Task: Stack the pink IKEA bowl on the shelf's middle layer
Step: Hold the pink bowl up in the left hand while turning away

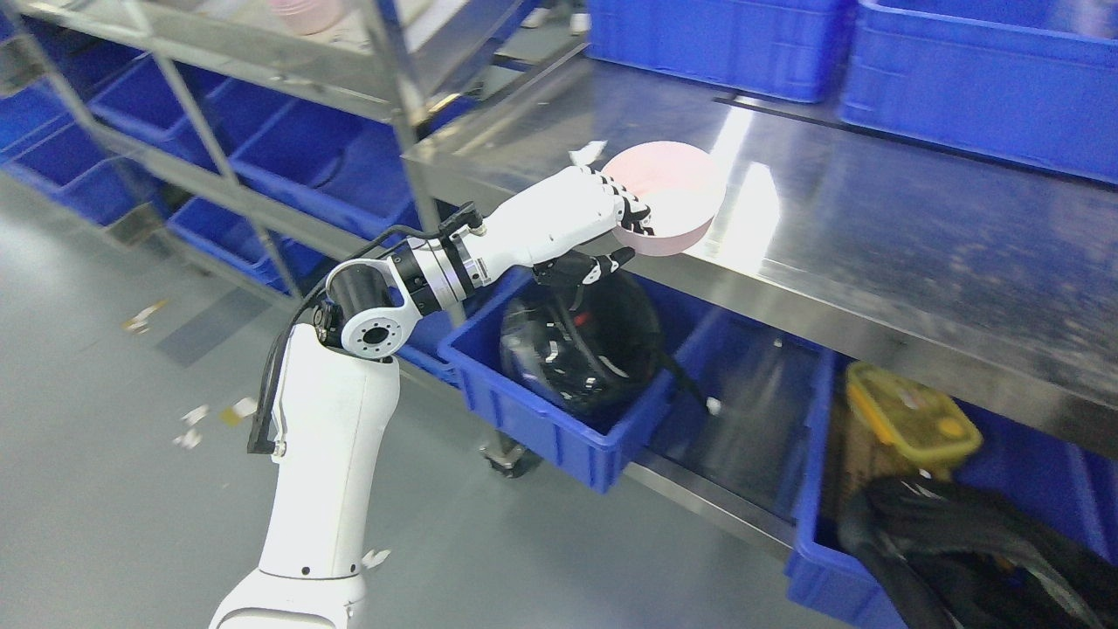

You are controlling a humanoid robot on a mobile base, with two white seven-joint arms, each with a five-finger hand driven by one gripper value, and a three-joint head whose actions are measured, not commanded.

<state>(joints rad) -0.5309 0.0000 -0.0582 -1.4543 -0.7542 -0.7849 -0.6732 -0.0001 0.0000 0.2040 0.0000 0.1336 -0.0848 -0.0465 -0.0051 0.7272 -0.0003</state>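
A pink bowl [668, 196] is held at the front edge of the steel shelf layer [873, 218], right side up and tilted, partly over the edge. My left hand [624, 236] is shut on the pink bowl, with the fingers [633, 210] over its near side and the thumb under its rim. The left arm [349, 376] comes up from the lower left. Another pink bowl [301, 13] shows blurred on the shelf layer above, at the top left. The right arm is out of view.
Blue bins [987, 79] stand at the back of the steel layer. Below it, a blue bin [559, 419] holds a black helmet, and another at right holds a yellow box [908, 419] and black gear. A steel rack post [410, 148] stands left of the hand.
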